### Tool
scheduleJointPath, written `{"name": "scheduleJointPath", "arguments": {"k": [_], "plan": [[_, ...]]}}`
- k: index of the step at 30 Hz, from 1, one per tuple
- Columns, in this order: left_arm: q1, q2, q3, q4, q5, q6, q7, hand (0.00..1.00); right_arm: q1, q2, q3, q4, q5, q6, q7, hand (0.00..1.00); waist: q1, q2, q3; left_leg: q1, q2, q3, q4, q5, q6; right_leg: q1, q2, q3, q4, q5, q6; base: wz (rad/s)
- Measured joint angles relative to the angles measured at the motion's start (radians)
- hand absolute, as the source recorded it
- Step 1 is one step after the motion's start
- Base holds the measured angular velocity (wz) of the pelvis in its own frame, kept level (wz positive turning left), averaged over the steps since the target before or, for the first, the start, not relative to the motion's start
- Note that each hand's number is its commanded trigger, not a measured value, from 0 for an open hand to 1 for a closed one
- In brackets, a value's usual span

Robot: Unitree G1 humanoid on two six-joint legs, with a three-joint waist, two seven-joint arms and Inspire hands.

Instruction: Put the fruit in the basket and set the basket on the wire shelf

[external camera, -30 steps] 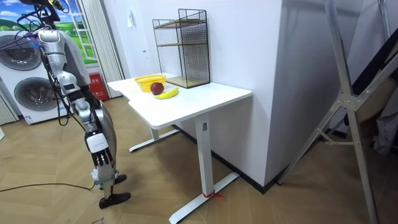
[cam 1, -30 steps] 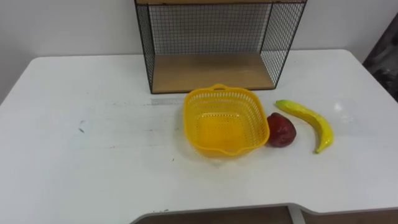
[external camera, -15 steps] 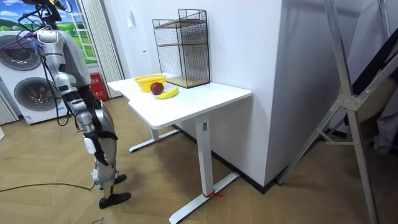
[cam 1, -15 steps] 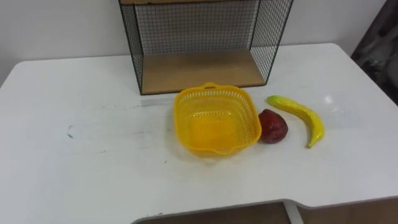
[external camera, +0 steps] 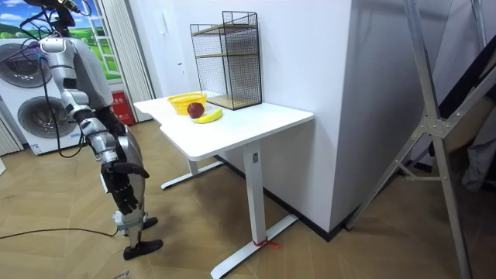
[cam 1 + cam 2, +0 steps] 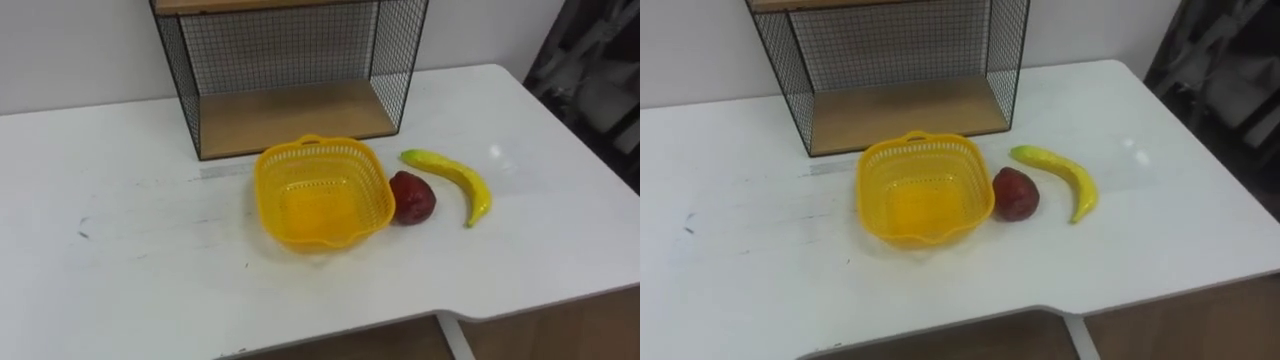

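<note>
The yellow basket [image 6: 320,205] sits upright and empty on the white table [image 6: 120,260], roughly at the middle of the tabletop. None of the fruit is in it. At the basket's 3 o'clock lies the red apple [image 6: 411,198], pressed close to the outer wall (touching it, as far as the eye views show). At the apple's 3 o'clock, near but with a thin strip of table between them, lies the banana [image 6: 450,178]. It curves from its greenish end at about 10 o'clock down to its tip at about 5 o'clock.

At the basket's 12 o'clock stands the wire shelf [image 6: 290,115], backed against the wall. Its black mesh sides rise around a wooden bottom board and its open front faces the basket. The basket's far handle lies just short of that front edge, not touching it.

In the room view the robot stands on the wooden floor at the room view's left, apart from the table's end, with washing machines [image 5: 31,116] behind it. Its nearer hand is released, but I cannot make out the other well enough there to tell whether it is released or clenched.
</note>
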Motion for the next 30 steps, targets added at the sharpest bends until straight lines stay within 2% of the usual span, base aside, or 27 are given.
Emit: {"name": "scheduleJointPath", "arguments": {"k": [4, 9, 15, 17, 20, 21, 22, 26, 30], "plan": [[0.016, 0.004, 0.015, -0.047, 0.004, 0.0, 0.0, 0.0, -0.001, -0.005, -0.031, -0.153, -0.026, -0.032, -0.101, 0.0, 0.0, -0.017, 0.0003, -0.012, 0.0, 0.003, 0.002, 0.0, 0.0, -0.014, 0.001, 0.002, 0.001, 0.001, 0.0, -0.01], [0.016, 0.004, 0.017, -0.084, 0.03, -0.001, 0.0, 0.0, -0.014, -0.028, -0.05, -0.34, -0.13, -0.057, -0.195, 0.0, 0.008, -0.019, -0.0004, -0.015, 0.0, 0.006, 0.0, 0.0, 0.0, -0.02, 0.002, 0.004, 0.003, 0.001, 0.0, -0.01], [0.02, 0.004, 0.015, -0.095, 0.045, 0.0, 0.0, 0.0, -0.031, -0.038, -0.017, -0.628, -0.487, -0.065, -0.262, 0.0, 0.008, -0.004, -0.0002, -0.03, 0.002, 0.009, -0.005, 0.001, -0.001, -0.041, 0.002, 0.005, 0.011, 0.002, -0.002, -0.01], [0.024, 0.006, -0.002, -0.096, 0.046, 0.002, 0.0, 0.0, -0.031, -0.071, 0.042, -0.715, -0.595, -0.065, -0.279, 0.0, 0.01, -0.005, 0.0011, -0.03, 0.002, 0.011, -0.005, 0.001, 0.0, -0.046, 0.002, 0.006, 0.017, 0.002, -0.001, -0.02], [0.022, 0.012, -0.017, -0.097, 0.044, -0.002, 0.0, 0.0, -0.033, -0.106, 0.114, -0.779, -0.714, -0.065, -0.274, 0.0, 0.02, -0.008, 0.0017, -0.029, 0.003, 0.011, 0.001, 0.001, 0.0, -0.043, 0.002, 0.007, 0.017, 0.002, -0.002, 0.0], [0.022, 0.016, -0.028, -0.097, 0.045, -0.002, 0.0, 0.0, -0.034, -0.109, 0.128, -0.788, -0.748, -0.065, -0.27, 0.0, 0.025, -0.014, 0.0028, -0.029, 0.003, 0.013, 0.001, 0.001, 0.0, -0.044, 0.002, 0.008, 0.017, 0.002, -0.002, -0.04], [0.02, 0.023, -0.05, -0.097, 0.045, -0.002, 0.0, 0.0, -0.038, -0.11, 0.15, -0.802, -0.805, -0.065, -0.255, 0.0, 0.03, -0.011, 0.0011, -0.028, 0.003, 0.015, 0.001, 0.001, 0.0, -0.044, 0.002, 0.01, 0.017, 0.002, -0.002, -0.06], [0.022, 0.024, -0.054, -0.095, 0.045, -0.004, -0.003, 0.0, -0.04, -0.11, 0.213, -0.843, -0.913, -0.063, -0.177, 0.0, 0.045, -0.014, 0.0032, -0.026, 0.01, 0.017, 0.001, 0.001, 0.0, -0.043, 0.002, 0.013, 0.017, 0.003, -0.002, -0.01], [0.026, 0.024, -0.055, -0.092, 0.045, -0.003, -0.005, 0.0, -0.043, -0.114, 0.261, -0.889, -0.934, -0.052, -0.103, 0.0, 0.059, -0.02, 0.0062, -0.027, 0.013, 0.014, -0.005, 0.001, -0.001, -0.044, 0.004, 0.011, 0.018, 0.003, -0.002, 0.0]]}}
